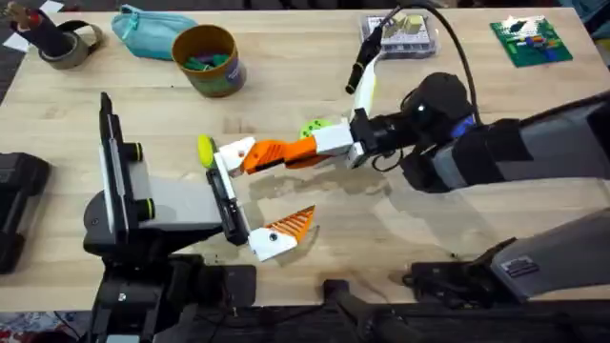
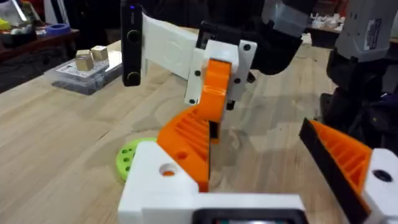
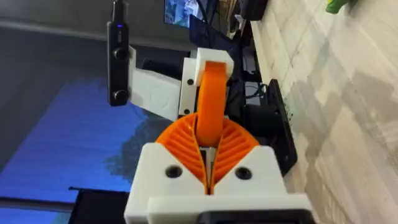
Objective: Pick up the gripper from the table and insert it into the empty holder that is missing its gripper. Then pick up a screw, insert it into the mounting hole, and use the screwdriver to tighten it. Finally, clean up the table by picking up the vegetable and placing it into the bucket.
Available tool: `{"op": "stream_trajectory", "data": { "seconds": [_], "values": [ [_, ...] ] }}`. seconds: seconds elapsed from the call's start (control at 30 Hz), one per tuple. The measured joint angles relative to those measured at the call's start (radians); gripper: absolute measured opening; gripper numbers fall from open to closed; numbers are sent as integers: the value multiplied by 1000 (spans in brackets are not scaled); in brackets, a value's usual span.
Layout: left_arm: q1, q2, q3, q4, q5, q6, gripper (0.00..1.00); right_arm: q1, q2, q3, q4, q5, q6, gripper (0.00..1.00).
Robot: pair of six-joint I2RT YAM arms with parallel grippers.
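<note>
The left gripper's far orange finger (image 2: pixel 186 140) sits on the white holder (image 2: pixel 158 180) at the far end of the grey stand's black rail (image 1: pixel 227 202). My right gripper (image 1: pixel 301 155) reaches in from the right and is shut on nothing, its orange pads (image 3: pixel 233 146) pressed together. The left gripper (image 2: pixel 258 124) is the stand's own pair, open, and its near finger (image 1: pixel 291 227) carries an orange wedge. A green perforated vegetable slice (image 1: pixel 319 127) lies just behind the right gripper. The yellow bucket (image 1: pixel 208 59) stands at the back. The screwdriver is out of view.
A teal pouch (image 1: pixel 152 33) and a tape roll (image 1: pixel 71 43) lie at the back left. A clear parts box (image 1: pixel 400 33), a black cable (image 1: pixel 448 43) and a green circuit board (image 1: pixel 532 40) are at the back right. A yellow-green knob (image 1: pixel 205 148) sits by the holder.
</note>
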Motion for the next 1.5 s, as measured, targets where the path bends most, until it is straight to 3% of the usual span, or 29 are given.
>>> {"op": "stream_trajectory", "data": {
  "seconds": [0.57, 0.97, 1.5],
  "values": [
    [9, 0, 0, 4, -29, 0, 986, 66, 6, 104, -208, 8, -99, 21],
    [11, 0, 0, 4, -34, -2, 988, 71, 6, 113, -242, 61, -139, 21],
    [13, 0, 2, 5, -53, -7, 988, 70, 30, 180, -309, 19, -153, 21]
  ]
}}
